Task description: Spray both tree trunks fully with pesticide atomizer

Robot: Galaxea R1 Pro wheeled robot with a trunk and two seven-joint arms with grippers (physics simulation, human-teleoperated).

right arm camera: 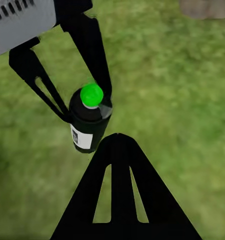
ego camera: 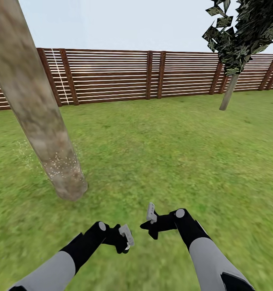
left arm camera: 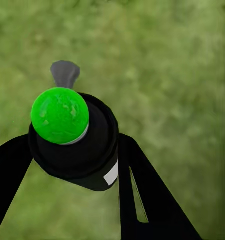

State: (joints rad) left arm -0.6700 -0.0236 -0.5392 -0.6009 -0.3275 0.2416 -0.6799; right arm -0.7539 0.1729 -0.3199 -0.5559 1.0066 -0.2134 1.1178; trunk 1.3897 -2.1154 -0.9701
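My left gripper (ego camera: pixel 125 241) is shut on the pesticide atomizer (left arm camera: pixel 85 157), a small black bottle with a white label; its round top shows bright green. The same bottle (right arm camera: pixel 87 125) hangs over grass between the left gripper's fingers (right arm camera: pixel 100 60). My right gripper (ego camera: pixel 147 226) sits just beside it, shut with nothing in it, its tips (right arm camera: pixel 117 137) close to the bottle. One thick beige-grey tree trunk (ego camera: pixel 37 113) leans at the left, with white pesticide speckles (ego camera: pixel 61 163) on its lower part. A second tree (ego camera: pixel 228 93) stands far right by the fence.
Green lawn (ego camera: pixel 164 153) spreads all around. A brown slatted fence (ego camera: pixel 152 74) closes the back. The near trunk's base (right arm camera: pixel 205 7) lies a short way beyond both grippers. Dark angular leaves (ego camera: pixel 241 32) hang at the upper right.
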